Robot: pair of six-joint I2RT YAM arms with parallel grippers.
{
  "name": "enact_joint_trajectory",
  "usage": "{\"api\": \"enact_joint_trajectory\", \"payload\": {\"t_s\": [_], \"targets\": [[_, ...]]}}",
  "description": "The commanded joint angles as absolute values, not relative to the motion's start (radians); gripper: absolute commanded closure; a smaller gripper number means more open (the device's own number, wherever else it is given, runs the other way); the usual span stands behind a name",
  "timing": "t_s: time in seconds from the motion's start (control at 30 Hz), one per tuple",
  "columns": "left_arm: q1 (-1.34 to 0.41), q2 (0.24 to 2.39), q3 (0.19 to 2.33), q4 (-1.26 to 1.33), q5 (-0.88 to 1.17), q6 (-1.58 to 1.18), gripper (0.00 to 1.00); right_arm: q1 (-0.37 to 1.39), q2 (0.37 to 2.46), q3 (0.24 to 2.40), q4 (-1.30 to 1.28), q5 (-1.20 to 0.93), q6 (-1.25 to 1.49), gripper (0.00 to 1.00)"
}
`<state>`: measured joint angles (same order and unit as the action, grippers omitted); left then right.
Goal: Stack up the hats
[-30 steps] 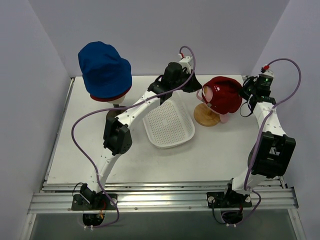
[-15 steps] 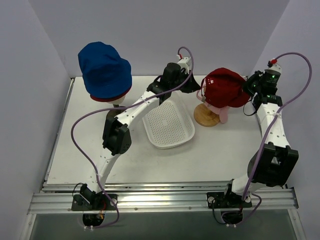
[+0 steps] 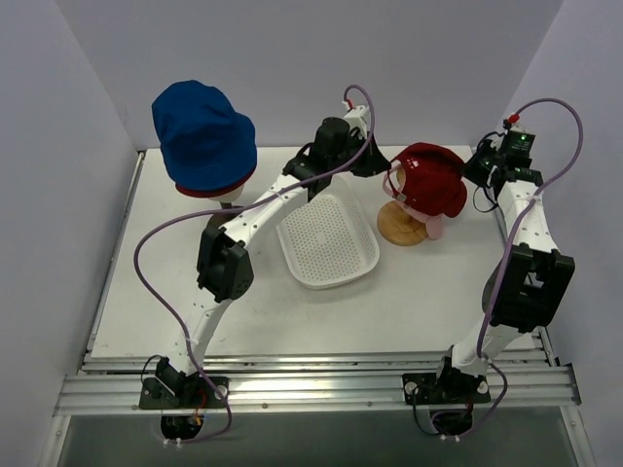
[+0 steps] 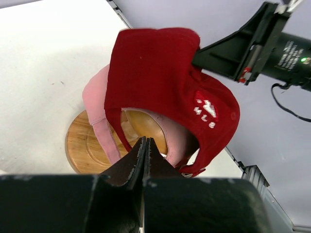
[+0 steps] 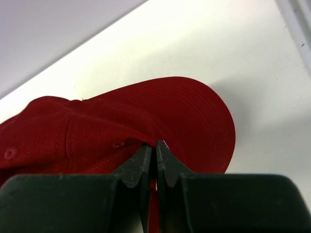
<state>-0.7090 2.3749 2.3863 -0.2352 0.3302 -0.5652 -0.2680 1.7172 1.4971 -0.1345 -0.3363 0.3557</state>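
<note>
Right wrist, right pincer (image 5: pixel 155 144) clamped on red peaked cap (image 5: pixel 146 109)

The red peaked cap (image 4: pixel 160 73) carried a white embroidered paw print. Fine white print on the right arm's black housing (image 4: pixel 290 51) was too small to read.

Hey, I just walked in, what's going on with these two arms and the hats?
Both arms are working the red peaked cap, which sits over the pink cap on a wooden stand. The right tool pinches it by the peak; the left tool is shut at its rear, grip unclear. The blue hat already covers a dark red hat.
</note>
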Motion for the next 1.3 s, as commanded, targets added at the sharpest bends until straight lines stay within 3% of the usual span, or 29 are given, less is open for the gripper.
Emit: {"api": "enact_joint_trajectory", "payload": {"t_s": [0.0,0.13,0.5,0.73,1.07,1.27], "targets": [[-0.695,2.315,2.402,-0.207,0.354,-0.56,0.97,-0.275,1.732,1.482,-0.132,-0.434,0.311,1.0],[-0.696,2.304,2.396,-0.209,0.347,-0.552,0.85,-0.275,1.741,1.476,-0.129,-0.445,0.313,1.0],[-0.698,2.324,2.379,-0.195,0.362,-0.56,0.69,-0.275,1.724,1.45,-0.078,-0.431,0.368,1.0],[-0.709,2.342,2.376,-0.178,0.373,-0.558,0.64,-0.275,1.709,1.442,-0.083,-0.42,0.37,1.0],[-0.713,2.375,2.358,-0.187,0.351,-0.56,0.63,-0.275,1.686,1.414,-0.071,-0.411,0.371,0.98],[-0.71,2.405,2.368,-0.201,0.337,-0.557,0.64,-0.275,1.661,1.401,-0.06,-0.402,0.38,0.84]]}}
